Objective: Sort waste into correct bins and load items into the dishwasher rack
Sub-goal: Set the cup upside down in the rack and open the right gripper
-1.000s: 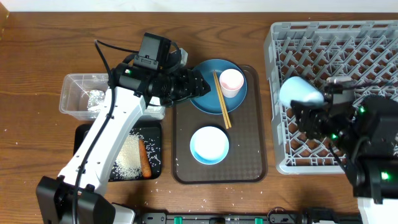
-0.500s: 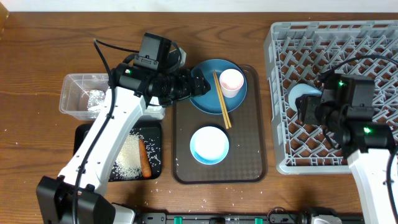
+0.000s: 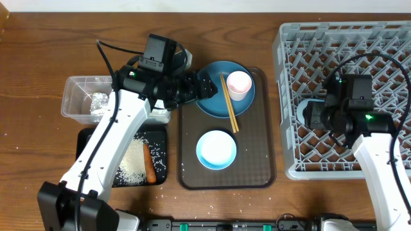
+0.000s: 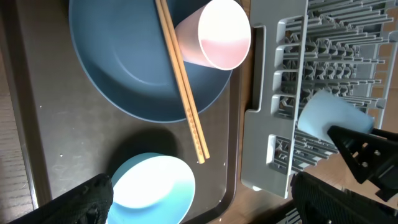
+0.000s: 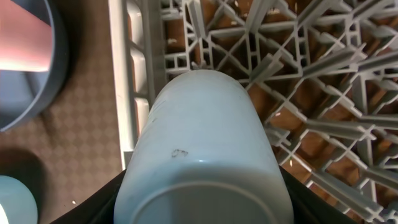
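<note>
Your right gripper clamps the smooth, rounded light blue cup, tipped on its side at the near-left edge of the grey lattice dishwasher rack. Farther left, your left gripper gapes wide, empty, by the glossy round dark blue plate.

In the right wrist view the light blue cup runs off the bottom edge and the fingers show only as dark slivers. Overhead, the right gripper covers most of it inside the dishwasher rack, whose right side is cut off
</note>
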Robot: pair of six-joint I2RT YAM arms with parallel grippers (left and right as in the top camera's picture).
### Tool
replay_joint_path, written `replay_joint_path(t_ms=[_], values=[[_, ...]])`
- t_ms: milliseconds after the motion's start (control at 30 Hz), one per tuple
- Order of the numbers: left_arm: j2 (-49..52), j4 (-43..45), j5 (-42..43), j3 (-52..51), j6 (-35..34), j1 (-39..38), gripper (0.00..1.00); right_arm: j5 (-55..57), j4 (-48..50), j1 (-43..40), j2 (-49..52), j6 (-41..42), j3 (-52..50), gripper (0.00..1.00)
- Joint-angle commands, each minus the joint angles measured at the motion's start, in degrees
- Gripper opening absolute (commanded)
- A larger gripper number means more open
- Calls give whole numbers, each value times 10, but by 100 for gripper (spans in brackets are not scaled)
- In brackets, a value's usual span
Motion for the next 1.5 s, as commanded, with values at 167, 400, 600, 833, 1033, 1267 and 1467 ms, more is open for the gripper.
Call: replay_joint_path(t_ms=[167,400,600,833,1033,1267,1467], values=[[0,-2,-9,2,4,1,94,5,-7,0,19,7,7,60],[0,-2,-9,2,4,1,94,5,-13,0,22,7,7,99],[0,-2,-9,2,4,1,94,5,-16,0,22,7,7,99],[0,-2,-9,2,4,1,94,5,-16,0,22,7,7,99],[0,-2,-9,2,4,1,94,3,-16,0,22,7,7,99],[0,-2,-9,2,4,1,94,3,-38,0,22,9,7,99],[0,-2,-9,2,4,1,94,-3,-41,0,22,10,7,99]])
